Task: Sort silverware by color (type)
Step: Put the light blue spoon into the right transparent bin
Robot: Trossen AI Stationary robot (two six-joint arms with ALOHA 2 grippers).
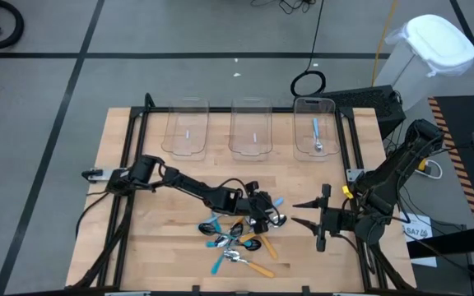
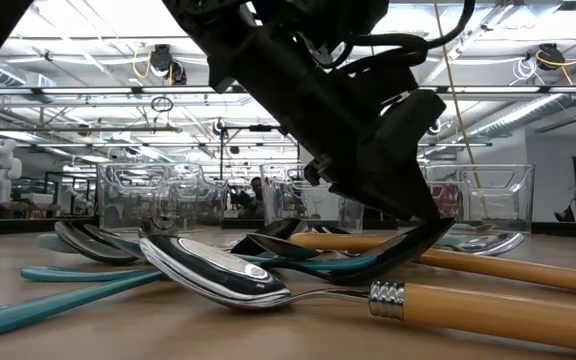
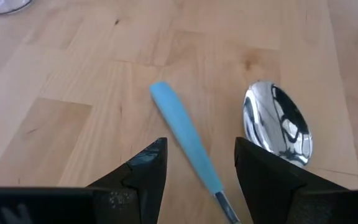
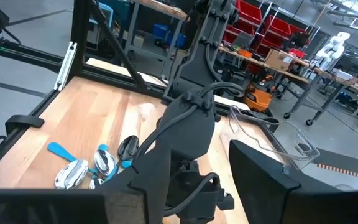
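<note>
The silverware lies in a loose pile (image 1: pixel 239 243) on the wooden table's near middle: spoons with teal, light-blue and orange handles, crossing one another. My left gripper (image 1: pixel 270 214) is low over the pile's right end. It is open, with a finger on each side of a light-blue-handled spoon (image 3: pixel 184 140) that lies flat on the wood. A shiny silver bowl (image 3: pixel 278 124) lies just beside it. In the low view the left gripper (image 2: pixel 408 240) comes down close to the table among the handles. My right gripper (image 1: pixel 296 212) waits open, held level above the table to the pile's right.
Three clear bins stand in a row at the far side (image 1: pixel 186 128), (image 1: pixel 251 128), (image 1: pixel 315 125). The right one holds a light-blue-handled spoon (image 1: pixel 316 133). A black frame (image 1: pixel 130 148) borders the table. Bare wood lies between the bins and the pile.
</note>
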